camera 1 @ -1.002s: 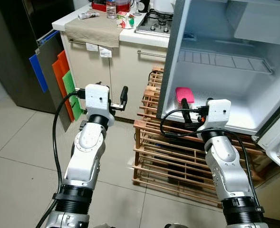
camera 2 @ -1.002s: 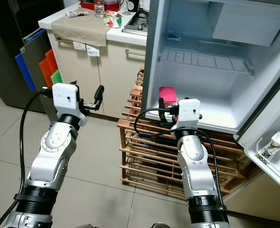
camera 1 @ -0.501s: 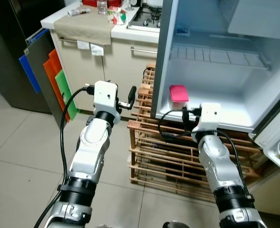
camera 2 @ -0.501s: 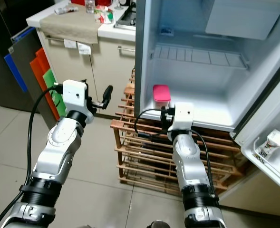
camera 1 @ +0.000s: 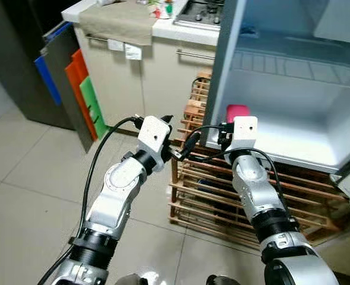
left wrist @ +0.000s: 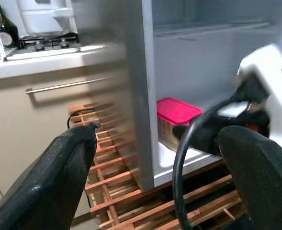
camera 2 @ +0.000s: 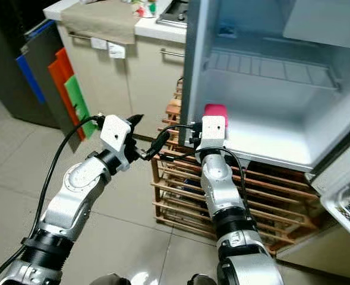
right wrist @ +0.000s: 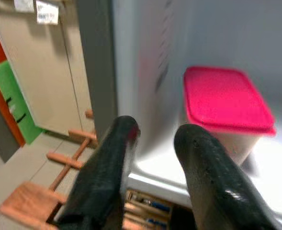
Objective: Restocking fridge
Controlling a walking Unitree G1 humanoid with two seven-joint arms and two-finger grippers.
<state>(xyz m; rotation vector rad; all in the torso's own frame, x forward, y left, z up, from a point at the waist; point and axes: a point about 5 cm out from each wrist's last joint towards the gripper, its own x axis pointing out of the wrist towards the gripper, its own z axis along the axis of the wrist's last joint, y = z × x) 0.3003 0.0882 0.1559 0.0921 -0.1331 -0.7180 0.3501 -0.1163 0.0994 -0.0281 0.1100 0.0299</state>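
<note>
A container with a pink lid [camera 2: 216, 110] stands at the front left corner of the open fridge's floor [camera 2: 270, 139]. My right gripper [right wrist: 157, 129] is just in front of the container and points at it. Its black fingers [right wrist: 112, 163] are open a little, with nothing between them, and stop short of the pink-lidded container [right wrist: 224, 103]. My left gripper [left wrist: 157, 139] is wide open and empty. It hovers by the fridge's left wall [camera 1: 219, 71], close beside my right wrist [camera 1: 244, 129]. Its view shows the same pink-lidded container [left wrist: 176, 110].
A wooden slatted rack [camera 1: 204, 190] sits under the fridge. A wire shelf [camera 2: 270, 68] spans the fridge's upper part. Left of it stands a cabinet [camera 1: 139, 71] under a counter with a cloth, and blue, orange and green boards [camera 1: 82, 89]. The fridge door [camera 2: 347, 190] hangs open at right.
The camera has shifted. My left arm has swung right, towards the fridge's edge and my right wrist. My right gripper stays near the pink-lidded container, which has not moved.
</note>
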